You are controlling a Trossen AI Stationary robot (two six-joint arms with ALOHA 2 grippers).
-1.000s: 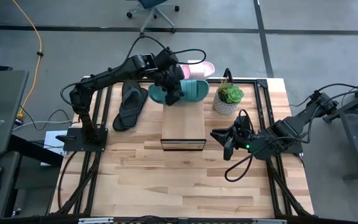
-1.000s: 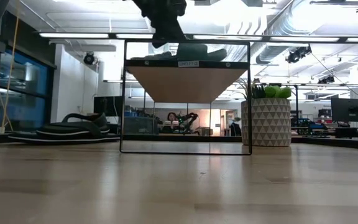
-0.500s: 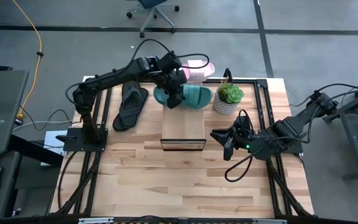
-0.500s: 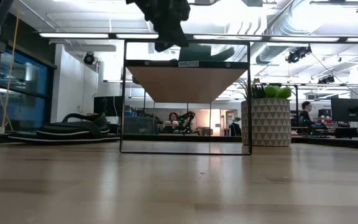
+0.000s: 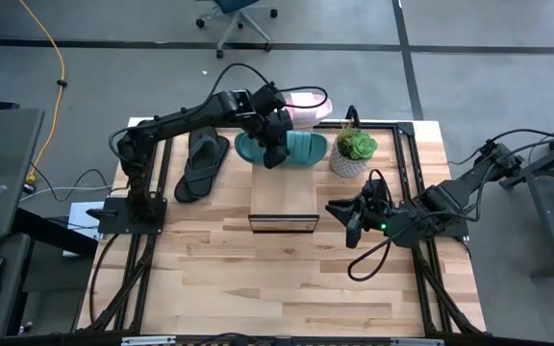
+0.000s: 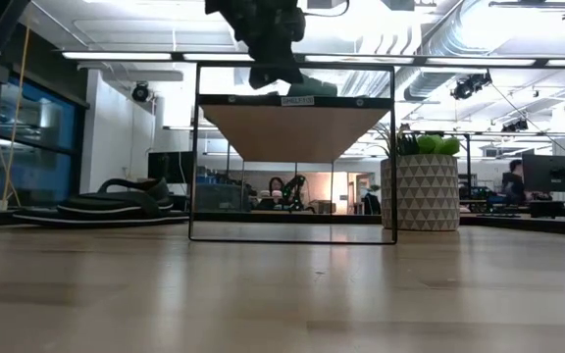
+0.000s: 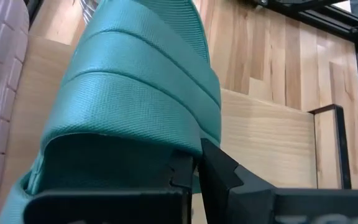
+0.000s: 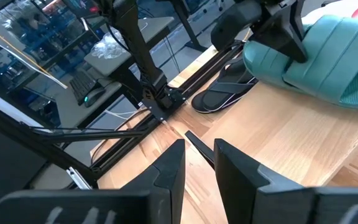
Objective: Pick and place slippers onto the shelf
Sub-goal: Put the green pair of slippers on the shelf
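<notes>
I have the left tool (image 5: 275,154) pinching the teal-green ribbed slide (image 5: 301,148) at the far end of the shelf (image 5: 284,192).
The slide sits across the shelf's far edge, the pale pink slide (image 5: 304,108) just beyond it and the black flip-flop (image 5: 200,165) on the surface to the left. My right tool (image 5: 344,220) waits beside the shelf's near right corner, fingers partly spread, near the potted plant (image 5: 353,151).

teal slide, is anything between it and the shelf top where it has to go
Nothing visible does. The left gripper is shut on the teal slide at the far end of the shelf, whose plank top is bare. The pink slide sits just beyond the teal one and the potted plant off to the side.
</notes>
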